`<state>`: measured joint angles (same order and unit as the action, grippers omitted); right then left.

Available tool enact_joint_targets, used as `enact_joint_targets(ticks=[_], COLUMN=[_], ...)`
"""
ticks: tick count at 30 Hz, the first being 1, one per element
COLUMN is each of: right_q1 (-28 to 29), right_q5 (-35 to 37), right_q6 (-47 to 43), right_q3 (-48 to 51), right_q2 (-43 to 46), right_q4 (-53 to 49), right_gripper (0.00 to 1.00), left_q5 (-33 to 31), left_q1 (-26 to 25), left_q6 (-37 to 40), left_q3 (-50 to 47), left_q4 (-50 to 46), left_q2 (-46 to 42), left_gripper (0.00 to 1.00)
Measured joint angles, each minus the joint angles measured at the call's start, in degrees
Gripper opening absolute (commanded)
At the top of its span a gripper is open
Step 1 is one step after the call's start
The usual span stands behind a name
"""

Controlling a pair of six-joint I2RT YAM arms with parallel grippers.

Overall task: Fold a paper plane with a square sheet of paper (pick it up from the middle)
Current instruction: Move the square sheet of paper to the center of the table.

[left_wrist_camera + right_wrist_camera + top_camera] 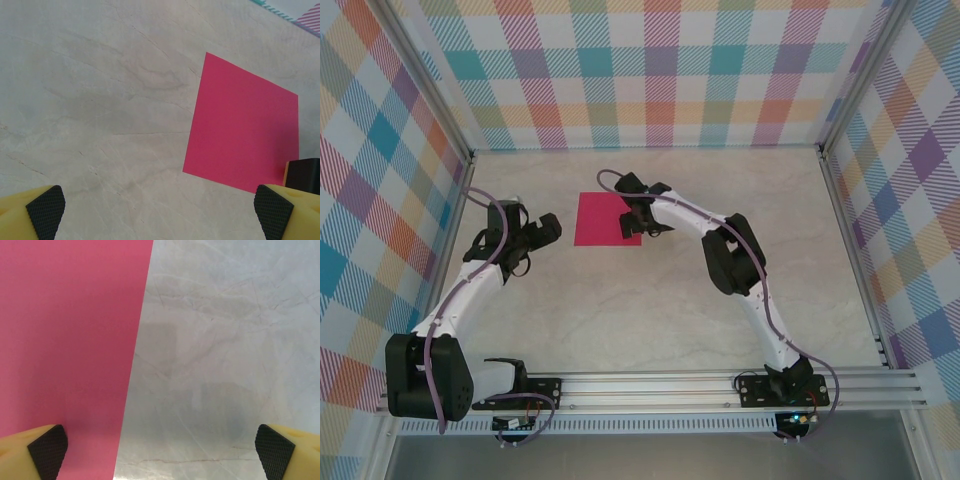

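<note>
Top external view: the flat square sheet of crimson-pink paper lies unfolded on the far half of the table, a little left of centre. The right gripper hangs over the sheet's right edge. Its arm rises from the near-right base, bends at a dark elbow right of centre, and reaches left and far toward the paper.

In the right wrist view, that gripper is spread wide. One black textured pad sits over the pink sheet and the other is over bare table, with the paper's straight edge running between them. I cannot tell whether the pad touches the paper.

The left gripper sits near the sheet's left side but apart from it, pointing right. Its white arm slants up from the near-left base. In the left wrist view, this gripper is also spread wide and holds nothing. The sheet lies ahead and to the right, and a black block shows at the sheet's near corner.

The pale marble-patterned table is enclosed on three sides by pastel plaid wall panels set in a metal frame. A slotted aluminium rail along the near edge carries both bases. A purple cable loops along the left arm.
</note>
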<state>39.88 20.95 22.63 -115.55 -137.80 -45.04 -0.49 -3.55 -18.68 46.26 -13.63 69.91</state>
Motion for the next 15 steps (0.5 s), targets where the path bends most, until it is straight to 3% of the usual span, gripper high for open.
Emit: enact_joint_targets(ticks=[15], right_q1=[0.26], right_q5=[-0.44], right_q6=[-6.43], right_q3=[41.86], right_q2=[27.63], right_q4=[1.31], right_gripper=[1.00], left_q5=[-0.15], left_q1=[0.00], left_q6=[-1.68], left_q3=[1.03], left_q4=[-1.55], left_q2=[1.07], left_gripper=[1.00])
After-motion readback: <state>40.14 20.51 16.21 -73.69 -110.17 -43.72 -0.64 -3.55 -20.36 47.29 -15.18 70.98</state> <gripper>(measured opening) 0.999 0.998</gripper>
